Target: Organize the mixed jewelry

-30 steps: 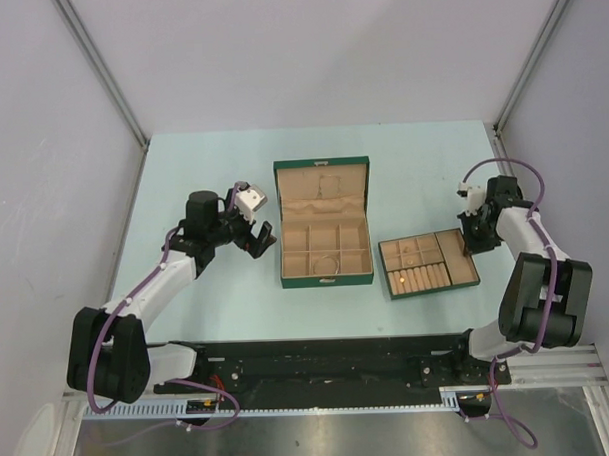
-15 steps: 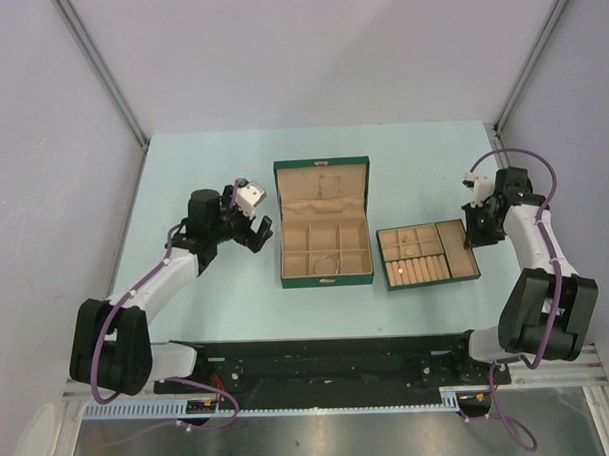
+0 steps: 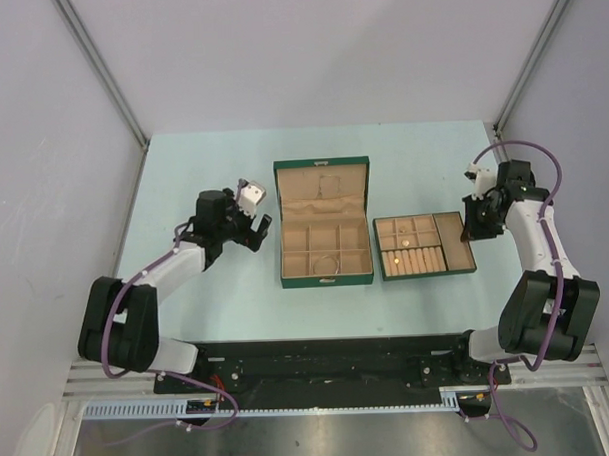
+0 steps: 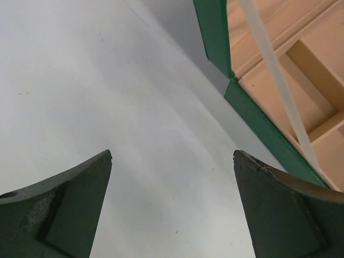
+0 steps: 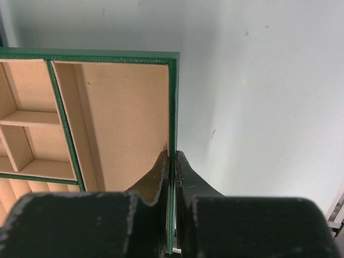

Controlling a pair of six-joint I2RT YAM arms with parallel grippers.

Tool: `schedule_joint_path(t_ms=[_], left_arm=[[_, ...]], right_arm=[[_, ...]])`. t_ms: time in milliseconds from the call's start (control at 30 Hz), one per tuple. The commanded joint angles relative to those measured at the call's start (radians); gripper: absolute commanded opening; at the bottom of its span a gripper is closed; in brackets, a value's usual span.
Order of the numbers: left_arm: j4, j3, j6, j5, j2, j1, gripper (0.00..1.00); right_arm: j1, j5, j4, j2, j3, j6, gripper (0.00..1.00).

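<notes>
Top external view: a green box (image 3: 326, 278) sits open at the middle of the pale bench (image 3: 202, 172), its tan-lined lid laid back toward the far side. Just to its right, and apart from it, the right claw holds up off the bench a flat green tray (image 3: 456, 271) with tan ring rolls along its near half. A thin silvery loop (image 3: 328, 259) lies in the box's near middle compartment. Other fine pieces of the jewelry are too small to make out there. The left claw (image 3: 253, 233) hangs near the box's left side with its two fingers spread wide, nothing between them. Its wrist view shows bare bench under the gap and the box's green corner at the upper right. The right claw (image 5: 172, 160) is pinched together on the tray's right-hand wall, one finger inside the long tan compartment and the other outside on the bench side. The thin green rim is caught between the tips.
</notes>
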Motion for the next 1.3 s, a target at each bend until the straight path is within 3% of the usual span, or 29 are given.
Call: schedule_joint_path(t_ms=[0, 433, 767, 1267], left_arm=[[0.033, 0.042, -0.043, -0.036, 0.056, 0.006, 1.00], [-0.041, 0.043, -0.101, 0.010, 0.134, -0.005, 1.00], [-0.050, 0.012, -0.117, 0.056, 0.121, -0.069, 1.00], [-0.153, 0.066, -0.052, 0.000, 0.144, -0.196, 1.00]], right_arm=[[0.044, -0.020, 0.012, -0.012, 0.063, 0.059, 0.00], [0.260, 0.072, 0.076, 0.072, 0.123, 0.183, 0.00], [0.331, 0.063, 0.062, 0.175, 0.196, 0.218, 0.00], [0.421, 0.091, 0.035, 0.276, 0.296, 0.234, 0.00]])
